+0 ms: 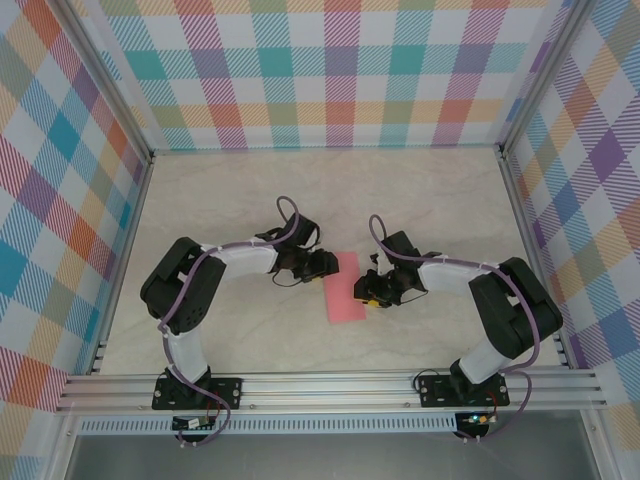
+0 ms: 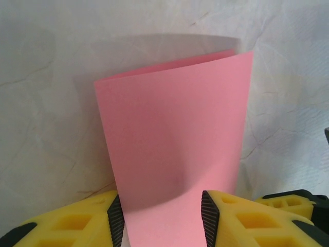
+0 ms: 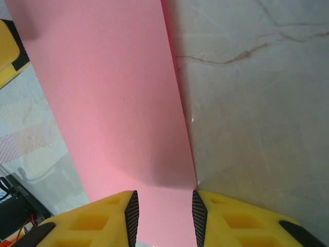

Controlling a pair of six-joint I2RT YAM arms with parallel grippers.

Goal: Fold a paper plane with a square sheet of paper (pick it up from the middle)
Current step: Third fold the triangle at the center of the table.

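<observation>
The square sheet of paper [image 1: 345, 288] is salmon pink and folded in half into a narrow strip. It lies flat on the table between the two arms. My left gripper [image 1: 325, 264] sits at the strip's upper left edge. In the left wrist view the paper [image 2: 175, 144] runs through the gap of the left gripper [image 2: 162, 218], whose jaws stand apart, one pad at the left long edge and the other over the paper. My right gripper [image 1: 370, 292] is at the strip's lower right edge. Its jaws [image 3: 164, 218] also stand apart over the paper [image 3: 113, 103], with the open edge at the right pad [image 3: 198, 216].
The pale marble tabletop [image 1: 230, 200] is boxed in by plaid walls [image 1: 330, 70] at the back and both sides. An aluminium rail [image 1: 330, 385] carrying the arm bases runs along the near edge. A yellow finger of the left gripper [image 3: 7, 51] shows beyond the paper.
</observation>
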